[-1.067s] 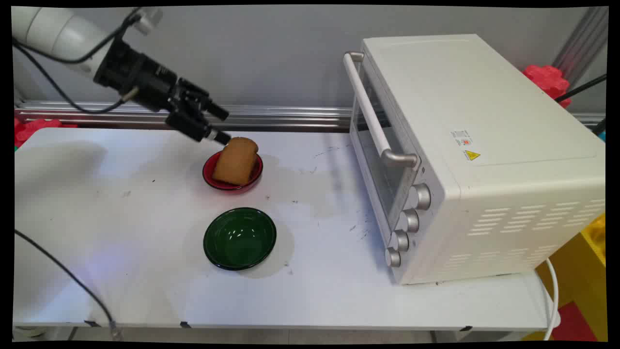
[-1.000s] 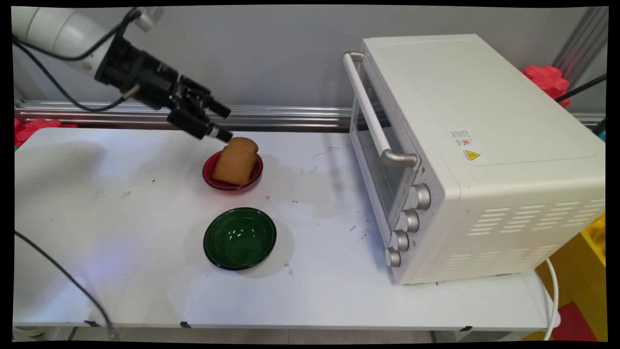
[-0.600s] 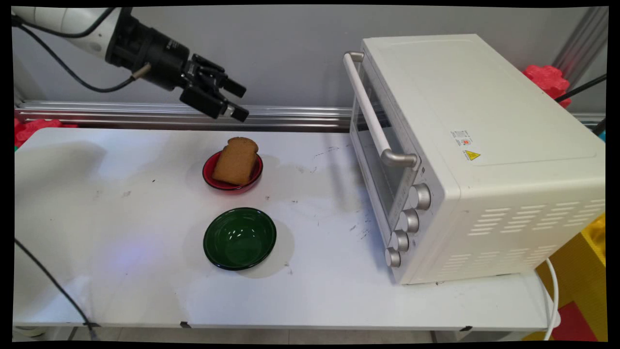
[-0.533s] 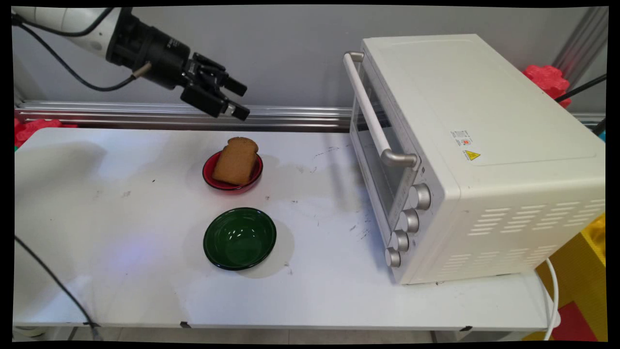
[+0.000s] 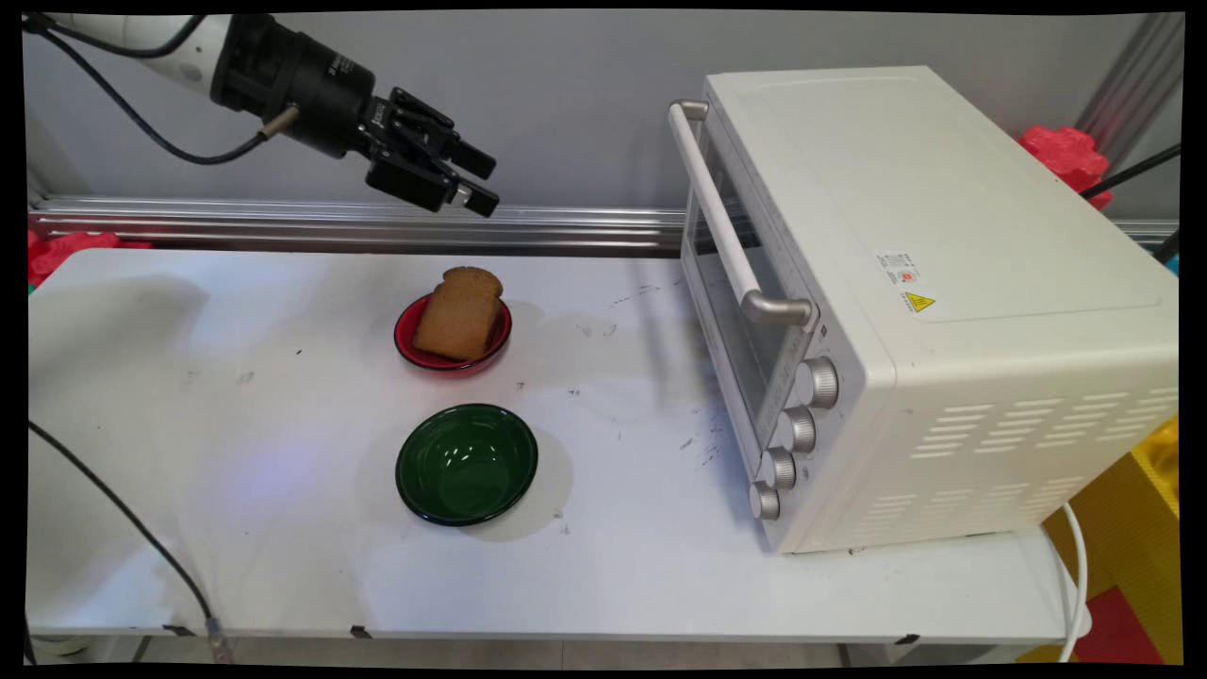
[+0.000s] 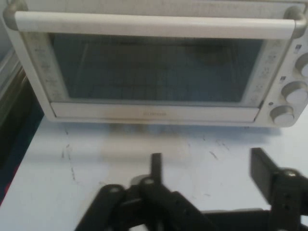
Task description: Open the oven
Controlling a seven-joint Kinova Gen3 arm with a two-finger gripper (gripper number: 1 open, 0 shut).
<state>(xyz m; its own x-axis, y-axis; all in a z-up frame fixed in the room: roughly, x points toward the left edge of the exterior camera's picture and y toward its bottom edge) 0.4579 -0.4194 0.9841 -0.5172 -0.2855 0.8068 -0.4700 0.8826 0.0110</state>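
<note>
while hand (image 5: 479,184) hovers empty, bread (image 5: 459,314) lies below

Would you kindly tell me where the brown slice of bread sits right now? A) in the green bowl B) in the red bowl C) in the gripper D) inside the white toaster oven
B: the brown slice of bread leans in the red bowl; the green bowl holds nothing.

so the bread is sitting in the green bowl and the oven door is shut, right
Not quite: the main view shows the bread in the red bowl; the green bowl nearer the camera holds nothing. The oven door is shut, as you said, and the gripper hangs open above the table.
</note>
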